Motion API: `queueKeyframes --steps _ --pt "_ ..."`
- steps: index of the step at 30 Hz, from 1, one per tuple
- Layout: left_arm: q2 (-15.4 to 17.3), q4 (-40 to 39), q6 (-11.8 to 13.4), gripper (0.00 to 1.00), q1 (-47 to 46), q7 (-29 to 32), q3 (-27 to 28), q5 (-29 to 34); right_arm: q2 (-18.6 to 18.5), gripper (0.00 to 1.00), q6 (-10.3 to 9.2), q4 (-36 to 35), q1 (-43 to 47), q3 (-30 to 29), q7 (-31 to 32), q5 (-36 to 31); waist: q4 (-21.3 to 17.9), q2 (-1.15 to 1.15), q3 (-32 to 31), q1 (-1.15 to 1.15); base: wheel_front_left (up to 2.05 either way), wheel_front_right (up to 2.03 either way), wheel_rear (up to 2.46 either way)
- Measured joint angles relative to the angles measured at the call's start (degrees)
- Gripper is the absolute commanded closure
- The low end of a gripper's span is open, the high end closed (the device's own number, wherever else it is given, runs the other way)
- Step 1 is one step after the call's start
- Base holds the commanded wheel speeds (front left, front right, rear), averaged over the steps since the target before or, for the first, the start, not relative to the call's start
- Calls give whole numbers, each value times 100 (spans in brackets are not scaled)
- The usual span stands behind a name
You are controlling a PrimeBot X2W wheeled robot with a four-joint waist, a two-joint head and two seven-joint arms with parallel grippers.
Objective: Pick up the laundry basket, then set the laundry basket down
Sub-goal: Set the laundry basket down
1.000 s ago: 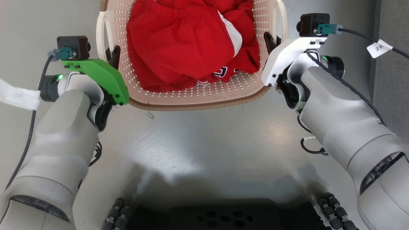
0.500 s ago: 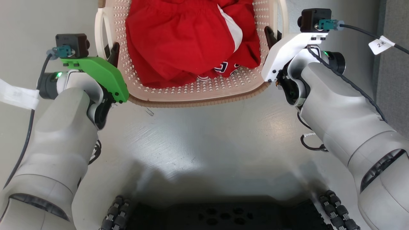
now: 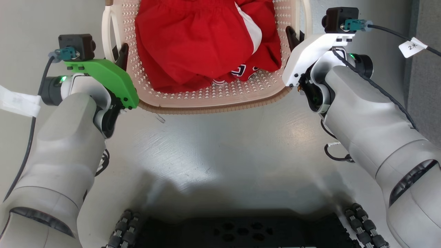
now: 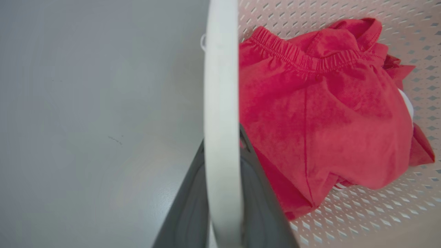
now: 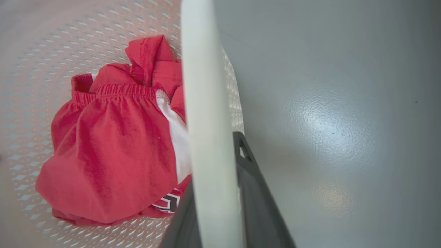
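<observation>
Open grey floor (image 3: 213, 144) between laundry basket (image 3: 206, 101) and robot base (image 3: 241, 234). Red clothing (image 3: 193, 41) fills most of the basket interior. Bare floor outside both handles (image 3: 106, 34); grey panel (image 3: 427, 103) close on right

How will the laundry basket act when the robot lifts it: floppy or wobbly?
The laundry basket looks like stiff plastic, so it probably keeps its shape. It likely feels light, holding just soft red clothes. With the left gripper and right gripper at opposite handles, it should stay fairly level.
</observation>
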Motion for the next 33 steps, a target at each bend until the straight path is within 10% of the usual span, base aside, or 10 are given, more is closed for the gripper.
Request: queueKeyframes --steps 5,8,10,11,13,33 --pt "0 5 0 100 -4 -1 -36 -8 0 84 -1 13 -17 22 -8 32 7 0 20 0 0 0 0" --pt "0 10 0 80 -8 -9 -60 -11 0 81 -2 16 -21 35 -34 44 11 0 33 0 0 0 0" --pt "11 21 -1 16 -11 -9 -105 -26 0 76 -2 18 -41 38 -51 57 14 0 41 0 0 0 0" --pt "13 22 -1 0 -11 -9 -121 -26 -5 66 -4 21 -70 38 -51 66 16 0 44 0 0 0 0" --pt "13 21 -1 0 -14 -9 -143 -32 -19 0 -44 21 -126 40 -53 82 19 0 51 0 0 0 0" --pt "22 189 -1 0 -62 -60 -246 -100 -16 0 -51 54 -140 130 -100 189 40 0 -42 0 0 0 0"
